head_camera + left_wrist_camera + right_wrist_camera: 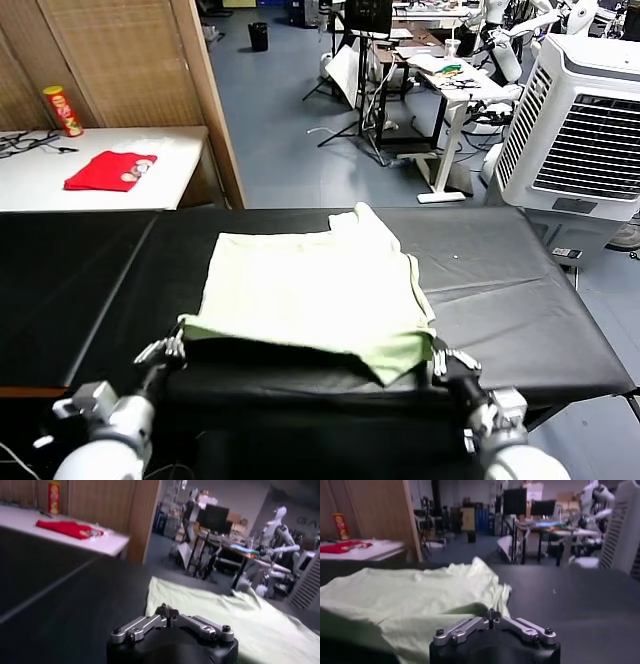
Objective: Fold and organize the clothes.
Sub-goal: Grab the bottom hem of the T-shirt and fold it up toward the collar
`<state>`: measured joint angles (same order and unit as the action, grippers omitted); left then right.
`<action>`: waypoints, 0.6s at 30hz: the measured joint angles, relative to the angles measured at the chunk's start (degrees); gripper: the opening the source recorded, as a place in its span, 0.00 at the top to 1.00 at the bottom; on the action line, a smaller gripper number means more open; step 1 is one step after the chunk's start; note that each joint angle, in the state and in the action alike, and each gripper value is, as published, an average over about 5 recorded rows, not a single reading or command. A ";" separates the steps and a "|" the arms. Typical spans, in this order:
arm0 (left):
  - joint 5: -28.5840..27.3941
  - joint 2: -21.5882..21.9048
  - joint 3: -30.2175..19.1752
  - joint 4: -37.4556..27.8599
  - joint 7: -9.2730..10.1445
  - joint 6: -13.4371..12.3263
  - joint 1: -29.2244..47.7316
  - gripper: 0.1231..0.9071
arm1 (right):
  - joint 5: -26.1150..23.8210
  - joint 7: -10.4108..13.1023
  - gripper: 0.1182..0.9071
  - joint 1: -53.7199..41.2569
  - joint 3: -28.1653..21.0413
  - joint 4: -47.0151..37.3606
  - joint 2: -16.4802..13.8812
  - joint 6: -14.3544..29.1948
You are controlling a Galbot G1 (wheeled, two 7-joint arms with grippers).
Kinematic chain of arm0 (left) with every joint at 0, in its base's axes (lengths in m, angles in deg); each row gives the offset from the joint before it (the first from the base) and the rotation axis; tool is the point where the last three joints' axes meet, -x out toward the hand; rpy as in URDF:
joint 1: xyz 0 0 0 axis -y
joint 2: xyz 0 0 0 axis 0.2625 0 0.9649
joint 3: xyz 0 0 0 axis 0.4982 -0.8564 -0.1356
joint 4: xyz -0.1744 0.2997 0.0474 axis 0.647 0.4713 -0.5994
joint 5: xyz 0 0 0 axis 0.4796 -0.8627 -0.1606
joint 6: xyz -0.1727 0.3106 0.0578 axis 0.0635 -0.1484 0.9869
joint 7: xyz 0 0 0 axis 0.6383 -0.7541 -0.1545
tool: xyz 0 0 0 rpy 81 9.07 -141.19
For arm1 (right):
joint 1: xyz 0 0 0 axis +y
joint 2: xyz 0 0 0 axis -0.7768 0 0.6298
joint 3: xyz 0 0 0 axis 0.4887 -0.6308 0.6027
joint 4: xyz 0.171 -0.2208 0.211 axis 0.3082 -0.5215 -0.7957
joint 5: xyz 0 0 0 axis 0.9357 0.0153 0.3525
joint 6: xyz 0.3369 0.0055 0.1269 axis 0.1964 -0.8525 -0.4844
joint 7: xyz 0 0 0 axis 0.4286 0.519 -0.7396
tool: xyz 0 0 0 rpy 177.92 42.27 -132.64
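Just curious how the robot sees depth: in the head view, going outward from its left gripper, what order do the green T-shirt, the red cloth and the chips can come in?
1. T-shirt, held at the left gripper.
2. Red cloth, on the white side table.
3. Chips can, behind the cloth.

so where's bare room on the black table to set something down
Bare black table lies left of the T-shirt, out to the white side table, and right of it toward the far edge. Crowded along the near edge: the left gripper and right gripper each pinch a corner of the shirt's hem.
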<state>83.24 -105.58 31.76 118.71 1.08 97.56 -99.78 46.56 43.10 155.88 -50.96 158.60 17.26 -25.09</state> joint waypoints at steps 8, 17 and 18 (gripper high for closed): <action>-2.76 0.78 -2.45 -7.71 -0.29 -0.85 6.00 1.00 | -1.43 -0.74 1.00 -9.37 -4.28 -9.37 0.21 0.46; -3.05 1.42 -2.96 -11.71 -0.07 -0.52 9.37 1.00 | -2.31 -1.72 0.97 -13.61 -6.40 -13.52 1.97 0.84; -3.28 1.36 -2.98 -11.83 0.03 -0.37 9.47 1.00 | -2.31 -1.98 0.94 -13.44 -6.33 -13.31 1.93 0.41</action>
<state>79.96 -104.22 28.78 106.88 1.11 97.18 -90.31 44.25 41.12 142.44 -57.28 145.28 19.19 -24.68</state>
